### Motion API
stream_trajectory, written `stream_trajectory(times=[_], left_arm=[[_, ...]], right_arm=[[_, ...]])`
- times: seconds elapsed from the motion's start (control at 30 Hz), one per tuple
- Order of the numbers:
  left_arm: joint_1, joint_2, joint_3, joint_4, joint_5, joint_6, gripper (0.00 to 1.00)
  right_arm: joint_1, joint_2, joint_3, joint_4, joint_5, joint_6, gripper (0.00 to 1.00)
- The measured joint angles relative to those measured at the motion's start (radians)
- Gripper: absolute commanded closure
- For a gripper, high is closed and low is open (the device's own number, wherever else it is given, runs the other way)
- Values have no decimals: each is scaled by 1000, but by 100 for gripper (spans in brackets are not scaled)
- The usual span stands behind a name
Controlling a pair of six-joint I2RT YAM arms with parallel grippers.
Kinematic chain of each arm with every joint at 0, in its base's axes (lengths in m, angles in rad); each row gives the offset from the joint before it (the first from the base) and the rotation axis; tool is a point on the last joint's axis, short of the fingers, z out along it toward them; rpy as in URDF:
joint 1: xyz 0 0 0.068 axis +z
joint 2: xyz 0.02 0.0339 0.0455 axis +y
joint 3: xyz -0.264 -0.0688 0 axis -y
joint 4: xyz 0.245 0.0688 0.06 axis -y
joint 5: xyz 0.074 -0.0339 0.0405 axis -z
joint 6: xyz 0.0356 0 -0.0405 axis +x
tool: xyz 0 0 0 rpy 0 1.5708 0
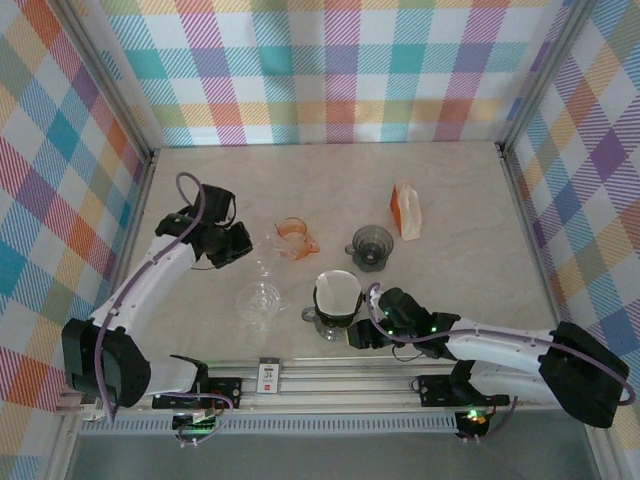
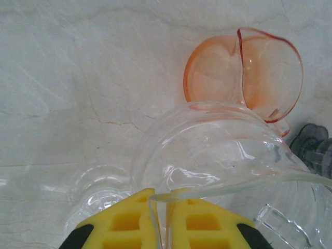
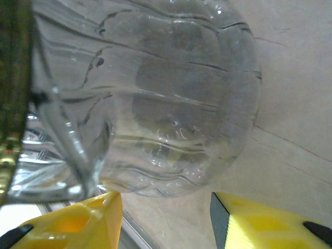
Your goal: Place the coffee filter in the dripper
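Observation:
A white paper coffee filter (image 1: 337, 289) stands open inside a dark-rimmed glass dripper (image 1: 333, 318) near the table's front. My right gripper (image 1: 358, 331) sits just right of that dripper. In the right wrist view the ribbed glass body (image 3: 171, 98) fills the space ahead, and the right gripper (image 3: 166, 207) is open with a yellow finger on either side, below the glass. My left gripper (image 1: 243, 243) is shut on the thin rim of a clear glass dripper (image 2: 218, 150), the rim pinched between the yellow fingers (image 2: 124, 218).
An orange glass jug lies just beyond the clear piece, also in the left wrist view (image 2: 244, 72). A dark grey dripper (image 1: 372, 247) and an orange-and-white filter pack (image 1: 405, 208) sit to the right. Another clear glass piece (image 1: 261, 300) rests at front left.

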Motion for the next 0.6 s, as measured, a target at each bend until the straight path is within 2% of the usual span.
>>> stream_trajectory(times=[0.3,0.6], left_arm=[[39,-77,-53,-39,-5,-1,100],[80,-184,-53,-103,-75,-1,100]], right_arm=[[-9,218,84,134,-14,-50,52],[-89,412,241,181,-74,-133,54]])
